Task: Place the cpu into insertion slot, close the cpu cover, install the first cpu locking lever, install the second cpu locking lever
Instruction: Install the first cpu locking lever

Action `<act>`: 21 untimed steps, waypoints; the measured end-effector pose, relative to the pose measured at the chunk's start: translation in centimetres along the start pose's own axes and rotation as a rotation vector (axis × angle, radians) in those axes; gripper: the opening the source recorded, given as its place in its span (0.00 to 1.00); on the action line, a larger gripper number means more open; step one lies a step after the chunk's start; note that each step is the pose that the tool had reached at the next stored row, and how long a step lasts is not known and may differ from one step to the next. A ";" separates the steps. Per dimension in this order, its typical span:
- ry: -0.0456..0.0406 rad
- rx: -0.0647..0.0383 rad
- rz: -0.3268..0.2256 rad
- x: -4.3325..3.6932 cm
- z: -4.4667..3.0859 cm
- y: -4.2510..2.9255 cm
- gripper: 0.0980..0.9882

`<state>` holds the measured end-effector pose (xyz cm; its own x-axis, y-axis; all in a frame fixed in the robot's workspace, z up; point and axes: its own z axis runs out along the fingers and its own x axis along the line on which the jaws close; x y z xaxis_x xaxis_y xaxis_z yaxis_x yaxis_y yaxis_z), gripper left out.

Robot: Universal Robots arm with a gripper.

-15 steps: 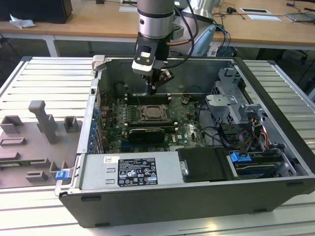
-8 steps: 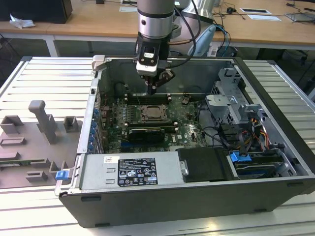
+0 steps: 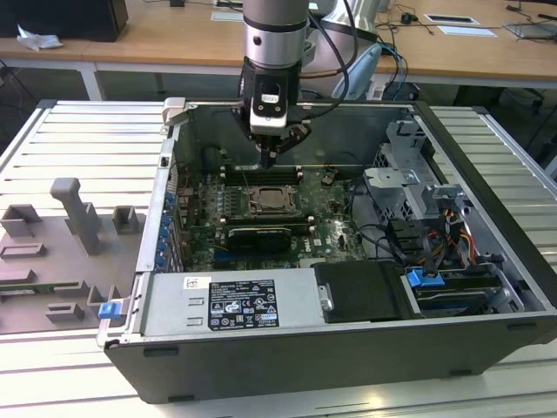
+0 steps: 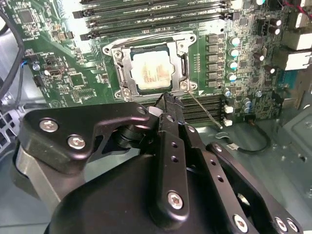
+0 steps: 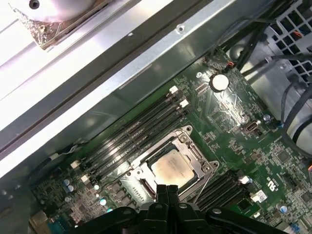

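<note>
The cpu (image 4: 152, 71) lies flat in its socket (image 4: 189, 43) on the green board (image 4: 63, 73), with the cpu cover (image 4: 122, 68) down around it; the tool (image 4: 168, 98) hangs well above the socket, over the cpu and apart from it, fingers pressed together on nothing; a thin lever (image 4: 204, 113) slants out from the nearest socket corner.

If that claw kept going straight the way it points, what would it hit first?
Most likely the cpu, framed by the cpu cover: the gripper points at it in the second wrist view, though depth is unclear.
</note>
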<state>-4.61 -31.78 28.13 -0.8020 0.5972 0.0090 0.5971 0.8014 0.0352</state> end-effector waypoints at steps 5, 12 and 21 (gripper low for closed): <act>0.0011 0.000 -0.032 0.00 0.00 0.00 0.01; 0.0027 0.001 -0.076 0.00 0.00 0.00 0.01; 0.0048 0.001 -0.136 0.00 0.00 0.00 0.01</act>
<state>-4.61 -31.78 28.14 -0.8755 0.4831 0.0090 0.4831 0.8749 0.0351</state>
